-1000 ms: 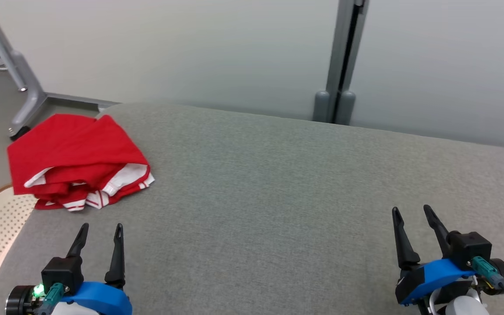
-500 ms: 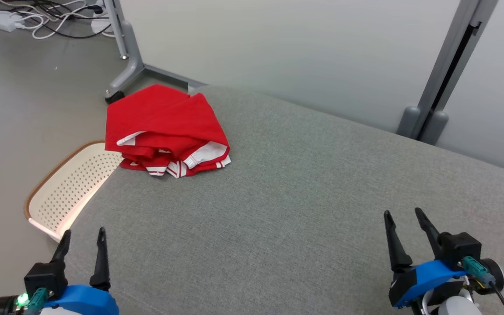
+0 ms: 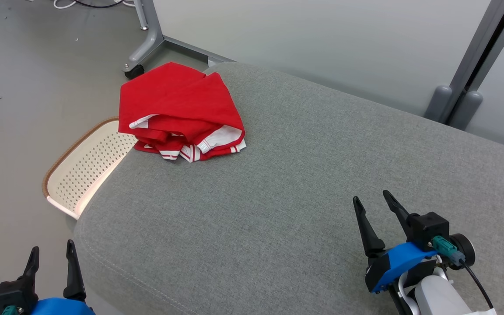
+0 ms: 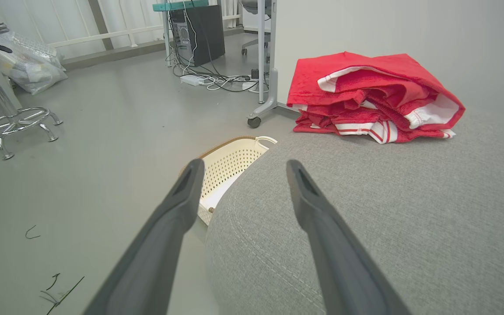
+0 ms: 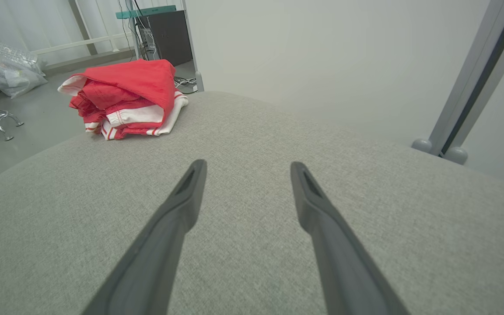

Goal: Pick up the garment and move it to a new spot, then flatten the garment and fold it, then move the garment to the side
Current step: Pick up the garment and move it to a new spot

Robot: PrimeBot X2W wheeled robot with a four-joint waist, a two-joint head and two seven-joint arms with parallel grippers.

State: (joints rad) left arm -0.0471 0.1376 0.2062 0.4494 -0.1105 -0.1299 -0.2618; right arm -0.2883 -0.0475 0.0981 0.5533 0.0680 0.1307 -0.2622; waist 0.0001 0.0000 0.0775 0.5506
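The garment is red with white striped trim, bunched in a loose fold at the far left corner of a grey cushioned surface. It also appears as the garment and the garment in the wrist views. My left gripper hangs open past the cushion's near left corner, over the floor. My right gripper is open above the cushion's near right part. Both are empty and well away from the cloth.
A cream perforated basket stands on the floor against the cushion's left side. A wheeled desk leg rises behind the cloth. A grey post and pale wall lie beyond. In the left wrist view, a stool and cables are on the floor.
The head camera has swung left and downward, so the whole scene shifted right in the picture. Both grippers stay open and empty. The garment has not moved on the cushion.
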